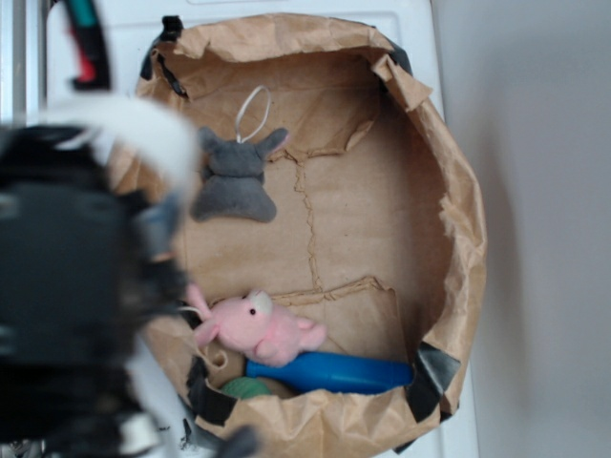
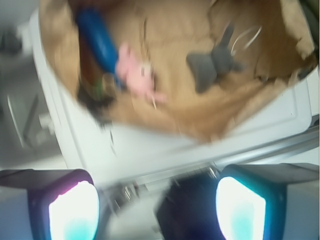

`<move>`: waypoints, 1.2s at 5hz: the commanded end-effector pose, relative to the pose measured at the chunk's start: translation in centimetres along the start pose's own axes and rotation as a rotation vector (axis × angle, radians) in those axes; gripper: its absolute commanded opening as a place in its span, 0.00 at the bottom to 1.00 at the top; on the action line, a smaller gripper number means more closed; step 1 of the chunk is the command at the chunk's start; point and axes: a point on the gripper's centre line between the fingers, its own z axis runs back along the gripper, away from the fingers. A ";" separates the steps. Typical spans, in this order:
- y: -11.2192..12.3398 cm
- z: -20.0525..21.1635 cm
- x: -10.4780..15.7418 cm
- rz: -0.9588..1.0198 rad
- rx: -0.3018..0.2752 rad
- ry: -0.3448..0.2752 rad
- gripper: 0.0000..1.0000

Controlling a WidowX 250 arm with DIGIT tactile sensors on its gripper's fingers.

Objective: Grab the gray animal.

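Inside a crumpled paper bag (image 1: 458, 219) laid open on a white surface (image 1: 410, 24): four items. Item one, the gray animal (image 1: 234, 176), lies on the bag's floor at the far left of the exterior view, ears pointing outward, a white string loop (image 1: 253, 110) running from its head toward the far wall. It touches no other item and sits well apart from the rest. Item two, a pink plush (image 1: 258, 329), lies near the front left, one end against the bag's left wall. Item three, a blue cylinder (image 1: 329, 372), lies along the near wall, just beside and partly under the pink plush. Item four, a green object (image 1: 246, 387), shows only in part at the near rim, left of the cylinder; its kind cannot be told. The arm (image 1: 67, 286), black and blurred, fills the left of the exterior view, outside the bag. In the wrist view the gripper (image 2: 157, 210) hangs above the white surface, short of the bag, its two fingers (image 2: 75, 210) spread wide with nothing between them. The wrist view is blurred.
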 end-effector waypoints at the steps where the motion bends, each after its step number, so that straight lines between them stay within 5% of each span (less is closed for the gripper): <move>1: -0.4 0.5 4.7 0.227 -0.084 -0.246 1.00; 4: -0.4 0.5 4.7 0.227 -0.084 -0.246 1.00; 6: 1.1 -6.4 5.7 0.502 0.041 -0.159 1.00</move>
